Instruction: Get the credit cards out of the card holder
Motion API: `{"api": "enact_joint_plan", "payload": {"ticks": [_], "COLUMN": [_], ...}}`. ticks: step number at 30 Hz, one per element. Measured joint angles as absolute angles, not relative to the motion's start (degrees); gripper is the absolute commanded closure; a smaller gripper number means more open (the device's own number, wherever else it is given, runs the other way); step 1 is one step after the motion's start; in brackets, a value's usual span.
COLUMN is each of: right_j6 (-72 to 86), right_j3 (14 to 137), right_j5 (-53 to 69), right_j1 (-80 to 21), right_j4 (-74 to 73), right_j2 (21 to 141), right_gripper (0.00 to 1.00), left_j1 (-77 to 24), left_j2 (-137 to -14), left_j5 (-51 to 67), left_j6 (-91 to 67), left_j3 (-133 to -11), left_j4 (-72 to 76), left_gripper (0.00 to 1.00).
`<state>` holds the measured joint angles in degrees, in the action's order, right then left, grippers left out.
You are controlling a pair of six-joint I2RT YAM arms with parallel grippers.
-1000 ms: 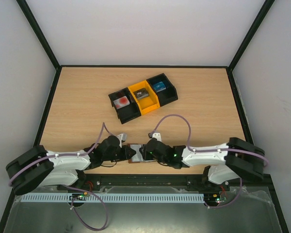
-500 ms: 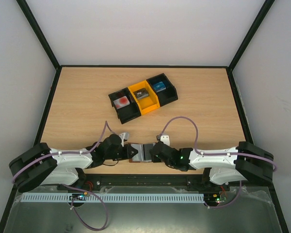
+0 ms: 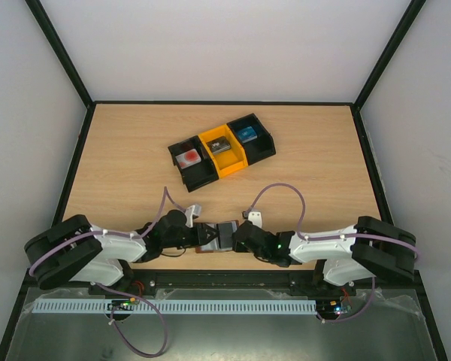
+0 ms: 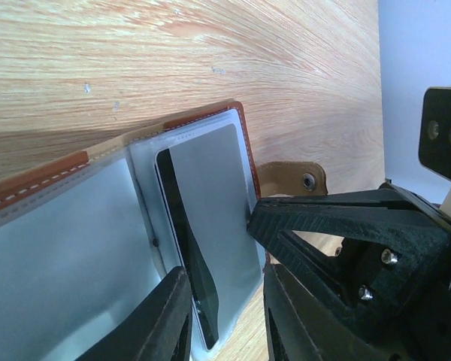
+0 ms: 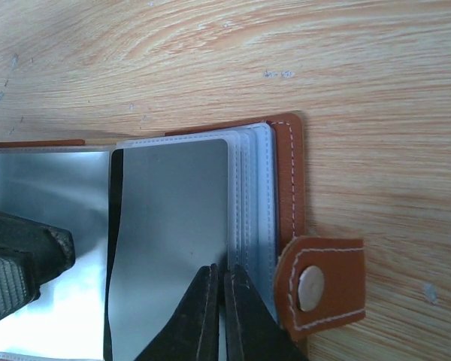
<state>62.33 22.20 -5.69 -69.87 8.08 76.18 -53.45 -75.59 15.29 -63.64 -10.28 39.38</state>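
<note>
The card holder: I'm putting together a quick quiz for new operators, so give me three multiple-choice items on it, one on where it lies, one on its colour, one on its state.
1. Where on the table does the card holder lie?
A. at the far edge
B. at the near edge, between the left gripper and the right gripper
C. in the far right corner

2. What colour is its cover?
A. brown
B. green
C. white

3. How is it?
A. snapped shut
B. standing on edge
C. lying open, sleeves showing

Answers: 1 B, the top view shows it just ahead of the arm bases. 2 A, both wrist views show brown leather. 3 C, the strap tab is undone and the sleeves are exposed.
</note>
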Motion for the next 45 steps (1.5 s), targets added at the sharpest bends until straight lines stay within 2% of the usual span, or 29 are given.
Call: {"api": "enact_joint_plan", "payload": {"ticks": [6, 11, 18, 36, 45], "right_j6": [62.81, 62.94, 61.84, 60.42, 59.29], "right_j3": [21.56, 21.67, 22.63, 23.05, 25.56], "right_j5": [-5.54, -4.78, -5.78, -5.52, -7.07], "right_j1": [-69.82, -69.82, -69.84, -69.36, -69.36], "right_j4": [9.15, 9.1, 2.74, 2.42, -1.58], "right_j2": [75.96, 75.68, 70.96, 74.7, 71.59], "right_gripper": [0.94, 0.89, 0.95, 0.97, 0.91], "left_j1": [-53.45, -53.45, -53.47, -53.45, -53.47], "left_j2": [-78.72, -82.67, -86.41, -87.55, -85.21], "left_j5": [14.7, 14.85, 15.7, 16.51, 16.03], "left_j6": [-63.64, -63.68, -64.49, -64.86, -64.25], "left_j3": [-10.2, -10.13, -9.69, -9.32, -9.32], "left_j4": [41.47, 44.75, 50.11, 52.4, 49.95], "left_gripper": [0.72, 0.74, 0.74, 0.74, 0.71]}}
